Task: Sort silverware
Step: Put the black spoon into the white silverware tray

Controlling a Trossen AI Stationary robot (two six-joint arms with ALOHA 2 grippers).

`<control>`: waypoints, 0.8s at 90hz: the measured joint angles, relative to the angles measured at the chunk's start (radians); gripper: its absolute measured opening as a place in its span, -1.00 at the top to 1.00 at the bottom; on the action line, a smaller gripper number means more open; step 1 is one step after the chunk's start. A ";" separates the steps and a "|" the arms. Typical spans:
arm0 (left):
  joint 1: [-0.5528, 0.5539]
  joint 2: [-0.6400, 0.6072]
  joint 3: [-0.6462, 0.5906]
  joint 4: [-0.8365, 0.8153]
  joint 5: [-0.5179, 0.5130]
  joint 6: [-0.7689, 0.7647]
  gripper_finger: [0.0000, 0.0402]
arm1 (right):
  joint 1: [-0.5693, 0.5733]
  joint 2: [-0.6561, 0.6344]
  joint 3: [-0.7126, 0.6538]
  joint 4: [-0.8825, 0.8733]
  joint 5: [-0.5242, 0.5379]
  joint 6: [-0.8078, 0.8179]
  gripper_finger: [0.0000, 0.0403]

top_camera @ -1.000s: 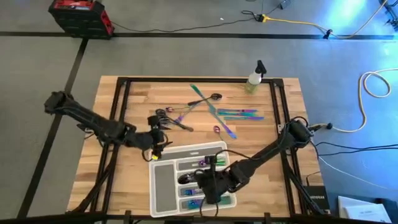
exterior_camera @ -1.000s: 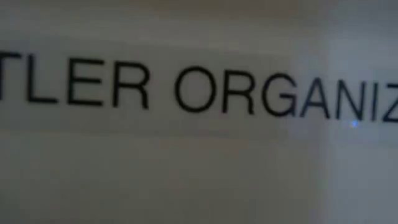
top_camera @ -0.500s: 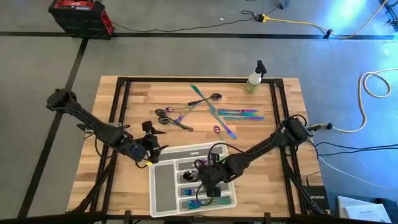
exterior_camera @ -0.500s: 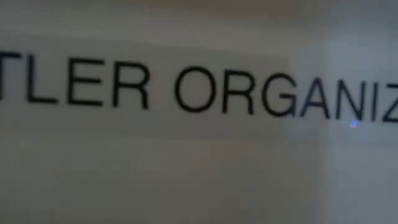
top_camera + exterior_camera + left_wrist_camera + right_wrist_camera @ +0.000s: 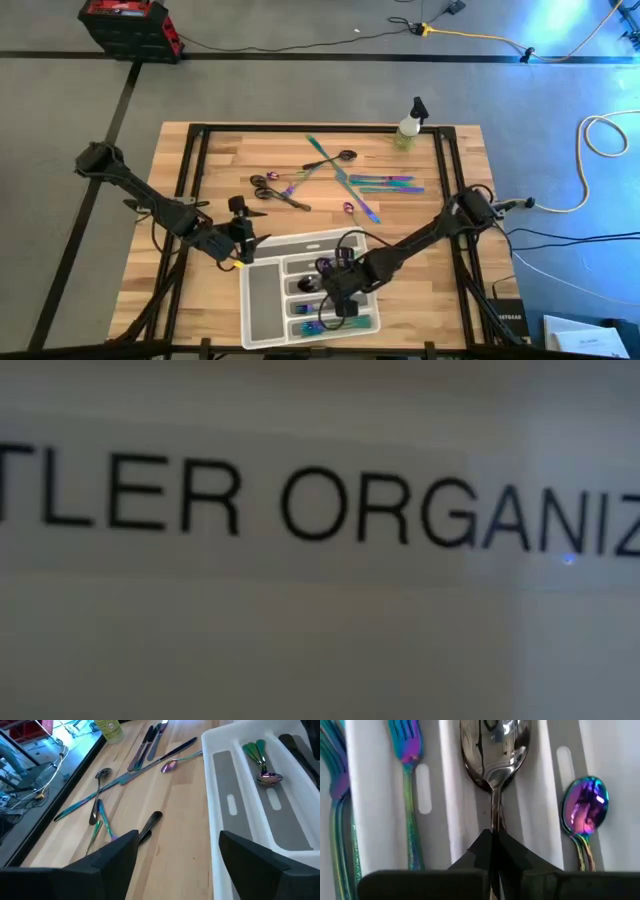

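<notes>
Risk, we judged, was the dark spoon [image 5: 494, 755], clamped in the right gripper [image 5: 492, 851] over the tray [image 5: 262, 300], dropping into the wrong slot, while the left gripper [image 5: 175, 851], fingers apart, waited beside the tray.

Two dark, jointed arms with black cabling, seemingly matte black fingers [image 5: 105, 865].

**Table layout, viewed from above**

Compartment tray [image 5: 262, 300]: 6 o'clock edge of table [image 5: 150, 250].
In tray: forks [image 5: 410, 795], spoons [image 5: 585, 810], one spoon [image 5: 495, 755] between them.
Loose silverware [image 5: 350, 180]: table centre toward 12 o'clock.
Spray bottle [image 5: 409, 126]: 1 o'clock corner.
Left gripper [image 5: 246, 236]: 10 o'clock of tray.
Right gripper [image 5: 322, 298]: over tray.
</notes>
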 joint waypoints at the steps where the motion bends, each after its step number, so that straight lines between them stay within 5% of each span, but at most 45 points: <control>1: 0.000 0.000 0.000 0.000 0.000 0.000 -0.31 | 0.000 0.000 0.000 0.004 0.000 -0.004 1.00; 72: 0.000 0.001 0.000 -0.001 0.004 -0.001 -0.31 | 0.000 0.048 0.000 0.025 -0.009 -0.073 1.00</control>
